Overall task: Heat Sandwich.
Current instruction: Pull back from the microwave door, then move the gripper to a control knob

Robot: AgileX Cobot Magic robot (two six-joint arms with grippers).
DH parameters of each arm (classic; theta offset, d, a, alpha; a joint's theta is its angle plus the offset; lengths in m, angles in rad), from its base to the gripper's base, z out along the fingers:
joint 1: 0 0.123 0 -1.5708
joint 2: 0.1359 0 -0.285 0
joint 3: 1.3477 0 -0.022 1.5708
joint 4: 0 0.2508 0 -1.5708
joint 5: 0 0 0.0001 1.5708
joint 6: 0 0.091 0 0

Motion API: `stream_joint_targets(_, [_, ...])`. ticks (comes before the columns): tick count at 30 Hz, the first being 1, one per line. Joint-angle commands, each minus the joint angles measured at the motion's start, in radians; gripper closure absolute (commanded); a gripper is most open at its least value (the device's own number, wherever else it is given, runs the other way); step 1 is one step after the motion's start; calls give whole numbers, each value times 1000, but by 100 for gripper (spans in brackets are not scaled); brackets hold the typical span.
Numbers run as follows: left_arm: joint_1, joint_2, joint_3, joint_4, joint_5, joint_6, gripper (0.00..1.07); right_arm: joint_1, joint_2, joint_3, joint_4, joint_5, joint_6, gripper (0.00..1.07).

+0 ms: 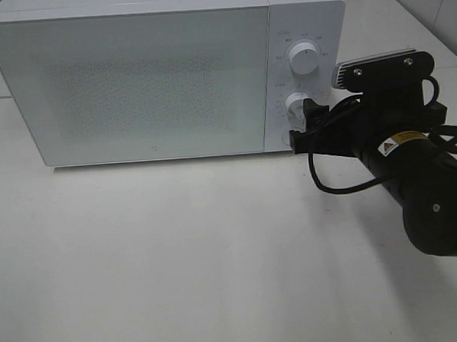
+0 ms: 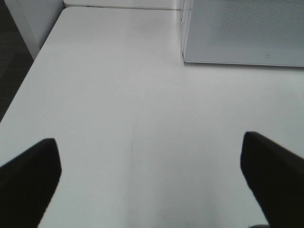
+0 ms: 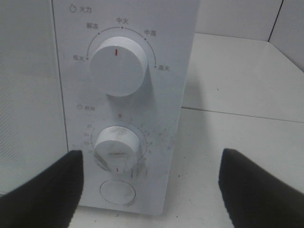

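The right jaws, wide open and empty, faced the microwave (image 1: 147,76) panel, its timer knob (image 1: 295,104) close at their 12 o'clock; the left jaws, likewise open and empty, hung over the worktop (image 2: 118,95), farther off. The sandwich was out of view

- Bright, even overhead light; white bench (image 1: 180,265) nearly washed out, little texture.
- Soft shadow along the near foot of the microwave (image 1: 316,21); a fainter one on the bench beneath the right arm (image 1: 422,199).
- Door (image 1: 132,84) shows dull mottled sheen, no hard glare.
- Wrist views: left gripper (image 2: 151,183) and right gripper (image 3: 149,187) are black, soft-edged, out of focus; dial markings (image 3: 121,21) read sharp.
- Fine grain throughout.
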Motion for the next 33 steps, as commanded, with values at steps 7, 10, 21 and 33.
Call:
stream_joint_targets(7, [1,-24,2,-4,-9,0,9,3,85,-84,24,-12,30,31])
stream_joint_targets(10, [1,-24,2,-4,-9,0,9,12,123,-120,67,-10,30,31])
stream_joint_targets(21, [1,-24,2,-2,-9,0,9,57,205,-199,110,-12,29,31])
stream_joint_targets(33, [1,-24,2,-2,-9,0,9,55,282,-291,113,-12,28,32])
